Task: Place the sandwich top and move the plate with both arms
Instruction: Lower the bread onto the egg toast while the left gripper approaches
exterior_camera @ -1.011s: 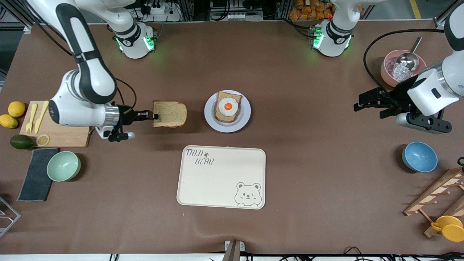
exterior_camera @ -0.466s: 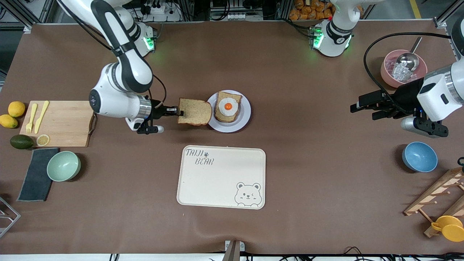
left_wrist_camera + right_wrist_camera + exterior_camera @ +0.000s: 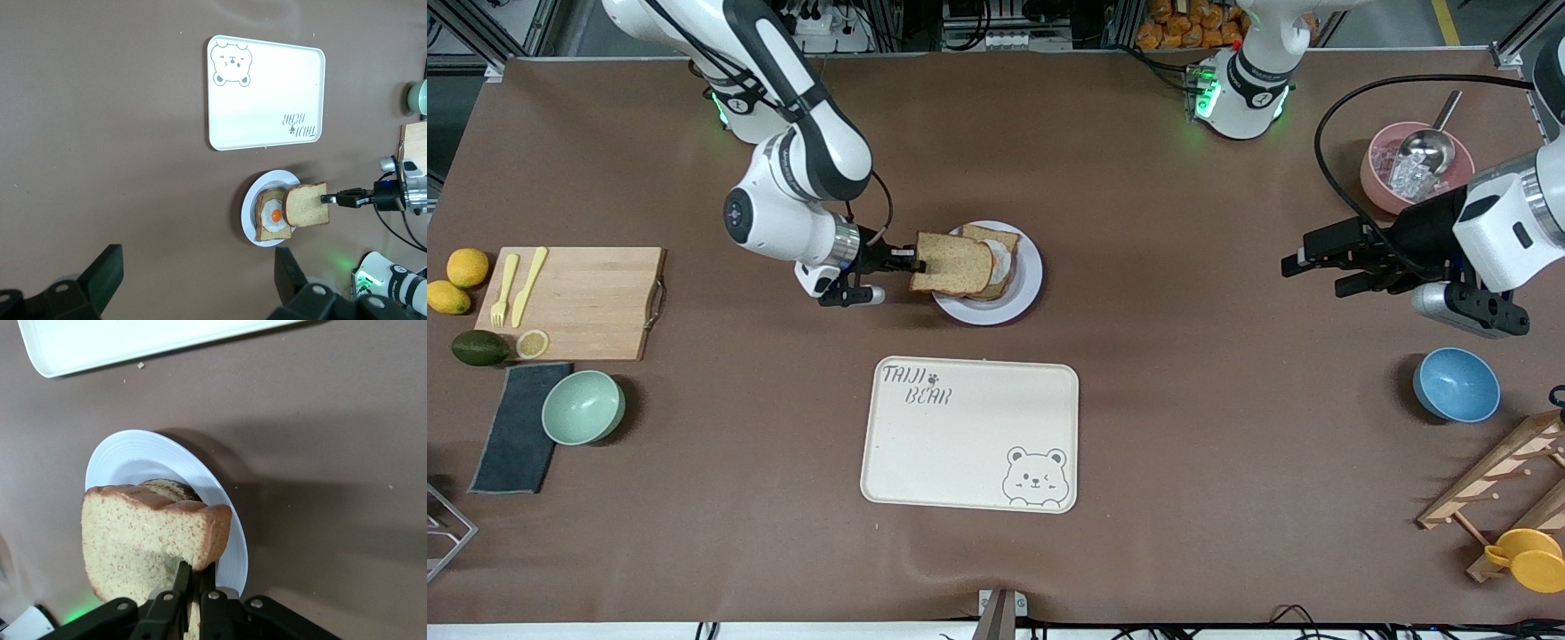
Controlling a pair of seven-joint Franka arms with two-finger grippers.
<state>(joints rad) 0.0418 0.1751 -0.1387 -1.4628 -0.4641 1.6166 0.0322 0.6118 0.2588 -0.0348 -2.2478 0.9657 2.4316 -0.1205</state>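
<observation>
Right hand (image 3: 911,264) is clamped on one edge of the sandwich top (image 3: 951,264), holding the slice out flat ahead of it, over the plate (image 3: 1024,289). The slice sits only partly above the egg-topped slice (image 3: 996,258): in the front view it overhangs the plate rim toward the right arm's end of the tabletop, and a strip of egg and lower bread shows past its free edge. Left wrist view confirms this, the yolk (image 3: 276,216) uncovered just beside the held slice (image 3: 307,205). So the offset to close lies straight along the hand's reach, toward the left arm's end of the tabletop; the right wrist view shows the slice (image 3: 143,540) raised clear of the plate (image 3: 220,513), so a lowering is likely needed too. Left hand (image 3: 1303,258) waits with fingers spread wide and empty, well apart from the plate, near the pink bowl (image 3: 1378,169). The right arm is much the nearer to the plate.
</observation>
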